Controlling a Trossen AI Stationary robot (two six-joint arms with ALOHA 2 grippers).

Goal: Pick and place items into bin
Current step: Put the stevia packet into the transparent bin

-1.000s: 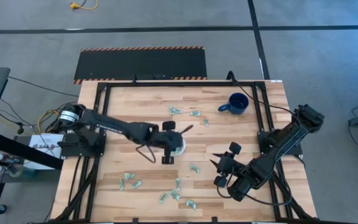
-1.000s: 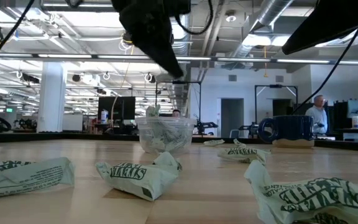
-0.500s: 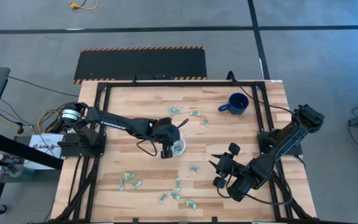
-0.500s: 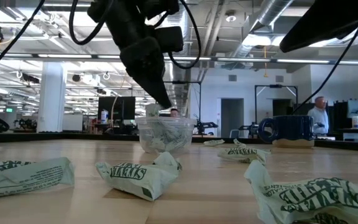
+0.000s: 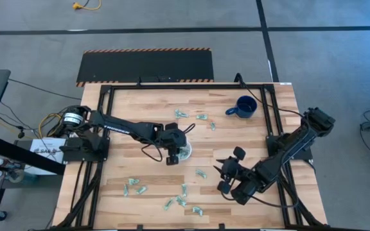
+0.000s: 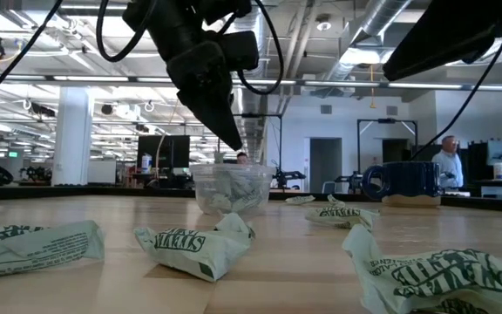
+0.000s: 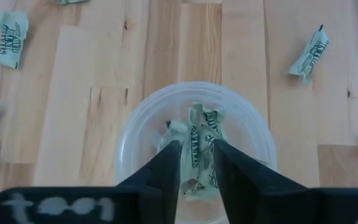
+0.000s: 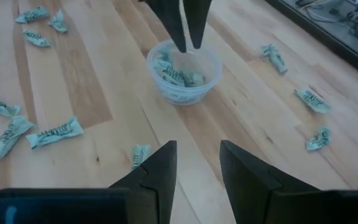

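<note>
The bin, a small clear plastic cup [image 5: 184, 152] [image 6: 232, 187], stands on the wooden table near its middle with several green-and-white wrapper items [image 7: 197, 140] inside. My left gripper [image 7: 196, 167] [image 6: 234, 146] points steeply down over the cup's mouth, its fingers a little apart with nothing between them. My right gripper [image 8: 197, 163] [image 5: 226, 172] hovers open above the table's near right, facing the cup [image 8: 185, 87]. More items lie loose near the front edge [image 5: 180, 199] and beyond the cup [image 5: 201, 117].
A dark blue mug [image 5: 245, 106] [image 6: 401, 181] stands at the far right. Loose wrappers lie close to the low camera [image 6: 194, 244]. Black rails [image 5: 101, 128] frame the tabletop. A person [image 6: 447, 161] stands in the room behind the table.
My left gripper has sunk from well above the cup until its fingertips are just over the cup's mouth, then held still there. My right gripper has turned a little at the wrist without changing place.
</note>
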